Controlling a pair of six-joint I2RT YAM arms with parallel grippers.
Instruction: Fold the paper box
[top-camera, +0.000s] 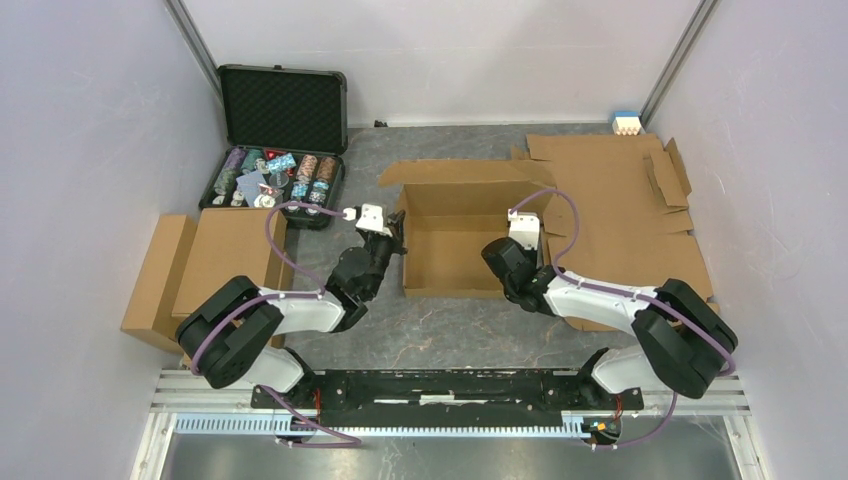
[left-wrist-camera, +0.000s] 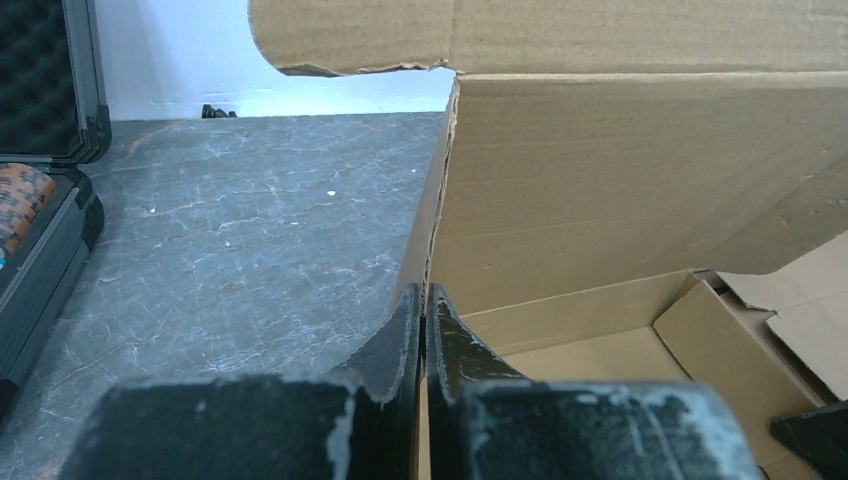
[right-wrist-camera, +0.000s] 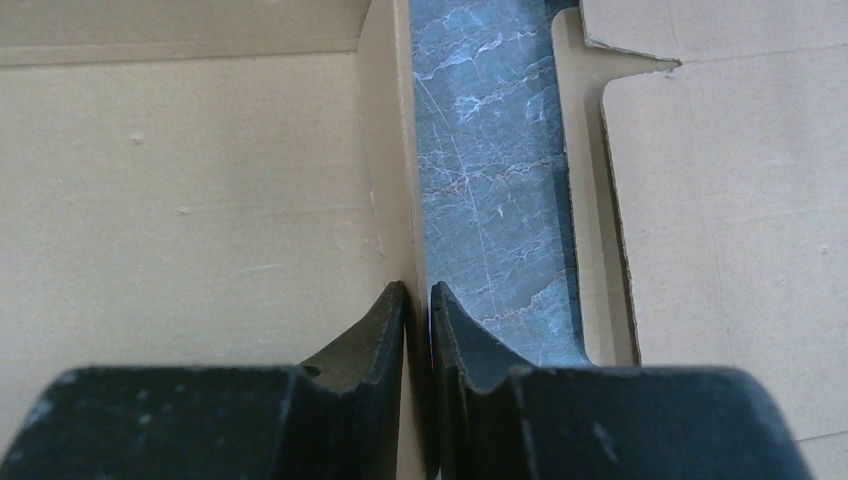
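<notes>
At mid-table I see the paper box (top-camera: 455, 250) open, with both arms reaching forward. Left gripper (left-wrist-camera: 424, 292) pinches its left wall. Right gripper (right-wrist-camera: 417, 290) narrowly straddles the right wall; I cannot tell whether it grips.

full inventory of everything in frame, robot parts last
brown corrugated paper box: 1, brown, table centre, walls raised
flat cardboard sheets: count unclear, brown, right of box
folded cardboard stack: count unclear, brown, left edge
black hard case of poker chips: 1, black, open, far left
small blue-and-white object: 1, far right, by the wall
grey marbled table: 1, grey, under everything
left gripper: 1, black, shut on box's left wall
right gripper: 1, black, astride box's right wall, grip unclear
</notes>
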